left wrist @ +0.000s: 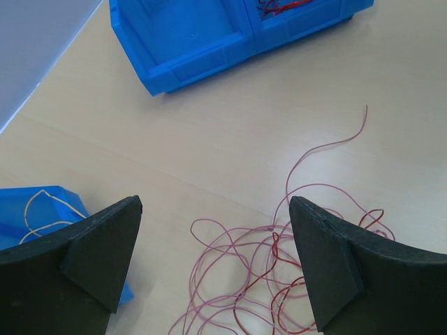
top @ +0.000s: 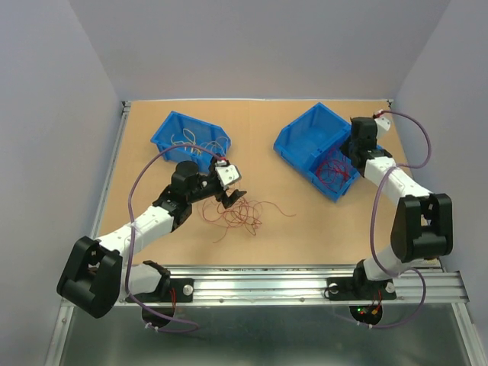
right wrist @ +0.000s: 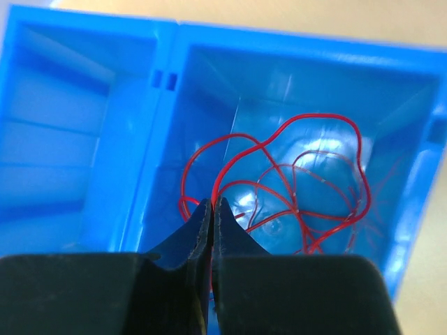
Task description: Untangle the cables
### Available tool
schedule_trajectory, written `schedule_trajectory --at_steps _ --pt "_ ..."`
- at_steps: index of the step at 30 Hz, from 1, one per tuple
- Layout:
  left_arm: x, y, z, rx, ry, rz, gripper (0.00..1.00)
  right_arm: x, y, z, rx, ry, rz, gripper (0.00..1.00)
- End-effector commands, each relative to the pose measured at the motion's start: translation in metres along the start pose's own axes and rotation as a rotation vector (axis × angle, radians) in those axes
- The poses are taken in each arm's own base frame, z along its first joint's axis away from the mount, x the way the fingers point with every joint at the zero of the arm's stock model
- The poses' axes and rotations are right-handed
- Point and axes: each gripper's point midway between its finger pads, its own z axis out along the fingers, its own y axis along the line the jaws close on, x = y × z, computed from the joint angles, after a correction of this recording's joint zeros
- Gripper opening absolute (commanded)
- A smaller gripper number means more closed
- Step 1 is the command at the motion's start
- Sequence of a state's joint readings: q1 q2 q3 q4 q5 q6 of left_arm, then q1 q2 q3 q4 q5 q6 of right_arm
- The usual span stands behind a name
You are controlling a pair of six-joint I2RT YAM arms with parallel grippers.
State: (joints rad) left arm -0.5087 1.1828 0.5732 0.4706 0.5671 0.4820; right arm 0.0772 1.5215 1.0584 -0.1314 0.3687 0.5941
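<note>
Top external view: two arms work over a tabletop [top: 305, 229]; the landmark is the double bin [top: 305, 137], with a single bin [top: 169, 134] well to its left.
Loose tangle [top: 240, 213]: thin dark-red and orange loops lying on the tabletop, left of the double bin and nearer the arm bases than it.
Sorted strands: red cables [right wrist: 293, 188] sit in the double bin's right compartment. Yellow cables [top: 194, 141] sit in the single bin.
Left tool [left wrist: 215, 209]: fingers spread wide and holding nothing. It hovers well above the tangle's edge on the side away from the arm bases.
Right tool [right wrist: 211, 206]: fingers pressed together, poised over the double bin's right compartment. A red loop runs up to the tips, and whether it is pinched cannot be told.
Deciding relation: in the left wrist view the tangle lies between the open fingers, offset toward the right-hand one. Its spread runs toward the double bin, with one stray tail curling off that way. The left arm is much the nearer, so the next pick looks to be a drop onto the loops.
</note>
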Motion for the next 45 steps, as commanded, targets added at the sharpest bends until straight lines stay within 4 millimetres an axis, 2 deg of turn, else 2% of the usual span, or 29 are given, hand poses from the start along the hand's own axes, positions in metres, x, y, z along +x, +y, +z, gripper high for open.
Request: schedule_trajectory --at_steps 1,3,4,5,9,11,15,18,20,24,25,28,33,34,36,40,41,43,44,45 --pt "-0.028 0.011 0.003 -0.013 -0.066 0.046 0.99 0.036 -0.003 0.020 0.025 0.080 0.083 0.01" --pt "-0.029 0.011 0.003 -0.014 -0.067 0.046 0.99 0.051 -0.006 0.031 0.052 0.112 0.110 0.01" --pt "-0.027 0.011 0.004 -0.012 -0.063 0.043 0.99 0.070 -0.009 0.041 0.067 0.162 0.098 0.01" --pt "-0.027 0.011 0.005 -0.013 -0.061 0.040 0.99 0.077 -0.009 0.046 0.068 0.184 0.092 0.01" --pt "-0.027 0.013 0.006 -0.018 -0.058 0.031 0.99 0.088 -0.008 0.057 0.071 0.214 0.071 0.01" --pt "-0.029 0.013 0.005 -0.021 -0.062 0.023 0.99 0.076 -0.007 0.052 0.071 0.181 0.072 0.02" --pt "-0.039 0.016 0.005 -0.038 -0.082 -0.061 0.99 0.045 -0.007 0.032 0.067 0.086 0.079 0.17" --pt "-0.057 0.027 0.001 -0.096 -0.114 -0.139 0.99 0.025 -0.008 0.018 0.066 0.024 0.067 0.39" --pt "-0.064 0.038 -0.005 -0.159 -0.124 -0.113 0.99 0.011 -0.006 0.006 0.048 -0.013 0.067 0.52" --pt "-0.056 0.027 -0.007 -0.110 -0.129 -0.019 0.99 -0.002 -0.005 -0.009 0.028 -0.046 0.073 0.55" --pt "-0.052 0.020 -0.004 -0.070 -0.118 -0.017 0.99 -0.006 -0.005 -0.014 0.023 -0.057 0.075 0.63" --pt "-0.041 0.013 0.007 -0.030 -0.064 0.000 0.99 -0.010 -0.006 -0.019 0.018 -0.066 0.076 0.68" --pt "-0.026 0.008 0.021 -0.026 0.025 0.023 0.99 -0.020 0.002 -0.039 -0.053 -0.080 0.070 0.68" --pt "-0.024 0.000 0.026 -0.012 0.037 0.037 0.99 -0.020 0.003 -0.041 -0.062 -0.080 0.069 0.67" --pt "-0.021 -0.003 0.029 -0.022 0.054 0.048 0.99 -0.020 0.003 -0.044 -0.067 -0.082 0.067 0.61" --pt "-0.018 -0.005 0.032 -0.034 0.073 0.059 0.99 -0.013 0.000 -0.038 -0.049 -0.065 0.071 0.38" --pt "-0.018 -0.005 0.032 -0.037 0.075 0.059 0.99 -0.010 -0.001 -0.035 -0.039 -0.059 0.070 0.26" --pt "-0.019 -0.004 0.031 -0.040 0.071 0.060 0.99 -0.003 -0.005 -0.028 -0.012 -0.042 0.067 0.19" --pt "-0.021 -0.004 0.031 -0.041 0.067 0.063 0.99 -0.001 -0.008 -0.024 0.007 -0.041 0.065 0.12" --pt "-0.021 -0.005 0.030 -0.038 0.065 0.060 0.99 0.005 -0.013 -0.015 0.042 -0.034 0.063 0.10"
